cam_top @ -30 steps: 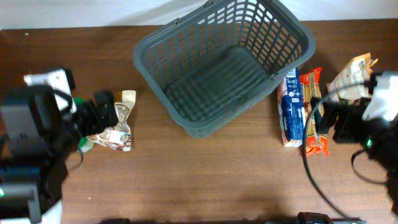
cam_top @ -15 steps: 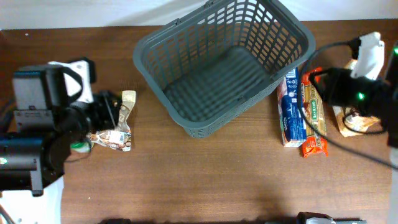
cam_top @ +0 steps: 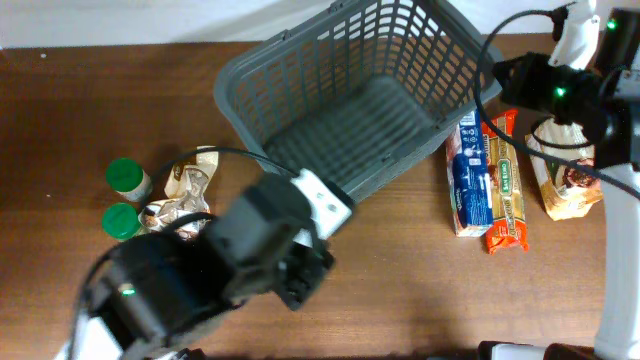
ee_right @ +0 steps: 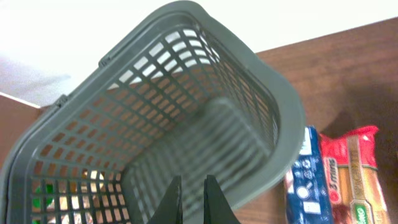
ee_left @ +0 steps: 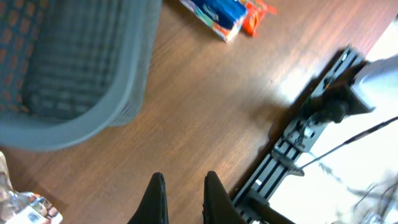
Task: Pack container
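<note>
The container, a large dark grey lattice basket, stands at the back middle of the table with nothing inside. In the left wrist view the container fills the upper left, and my left gripper hangs high over bare wood in front of it, open and holding nothing. My left arm looms large in the overhead view. My right gripper is partly open and empty above the container, near its right wall. The right arm is at the back right.
A blue packet, an orange-red pasta packet and a brown pouch lie right of the basket. Two green-capped jars and crumpled snack pouches lie on the left. A metal rail runs along the table's front edge.
The left arm rose from the far left toward the table's front middle, uncovering the green jars. The right arm moved back to the basket's right corner.
</note>
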Available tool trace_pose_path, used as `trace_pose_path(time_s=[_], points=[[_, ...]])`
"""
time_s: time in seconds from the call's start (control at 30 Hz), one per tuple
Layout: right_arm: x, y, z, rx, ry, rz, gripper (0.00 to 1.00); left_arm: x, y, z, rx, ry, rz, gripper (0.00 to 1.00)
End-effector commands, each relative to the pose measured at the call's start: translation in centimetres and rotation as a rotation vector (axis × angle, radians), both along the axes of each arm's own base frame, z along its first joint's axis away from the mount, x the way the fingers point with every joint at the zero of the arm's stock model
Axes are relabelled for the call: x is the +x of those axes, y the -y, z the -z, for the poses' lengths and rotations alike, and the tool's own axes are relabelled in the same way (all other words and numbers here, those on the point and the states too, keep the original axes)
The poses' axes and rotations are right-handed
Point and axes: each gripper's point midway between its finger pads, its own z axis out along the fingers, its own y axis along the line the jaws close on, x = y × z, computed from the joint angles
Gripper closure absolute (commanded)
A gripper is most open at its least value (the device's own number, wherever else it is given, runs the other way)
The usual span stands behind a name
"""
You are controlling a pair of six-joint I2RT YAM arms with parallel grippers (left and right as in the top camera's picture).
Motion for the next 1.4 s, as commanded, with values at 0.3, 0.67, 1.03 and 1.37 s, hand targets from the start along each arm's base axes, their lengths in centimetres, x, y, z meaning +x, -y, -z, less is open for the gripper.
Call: trace_pose_path(time_s=[0.3,0.67,1.03,1.37], points=[[2.8,-2.1,3.7,0.08,-0.093,-0.085,0.96,5.8,5.0,8.9,0.356,-0.002,-0.016,0.98],[1.8,-3.4,8.4,-0.105,-0.262,-0.027,0.96,9.3,2.9,10.9,0.405,-0.055,-0.116,0.98],[-0.1,-5.6,9.8,-0.231,-0.329,-0.048,0.96,11.8,-2.3,11.2,0.464,-0.105,-0.261,0.98],[-2.0,-6.7,10.6,-0.245,-0.399,-0.087,0.96,14.1,-7.7,11.4,0.478,-0.166,-0.422,0.98]])
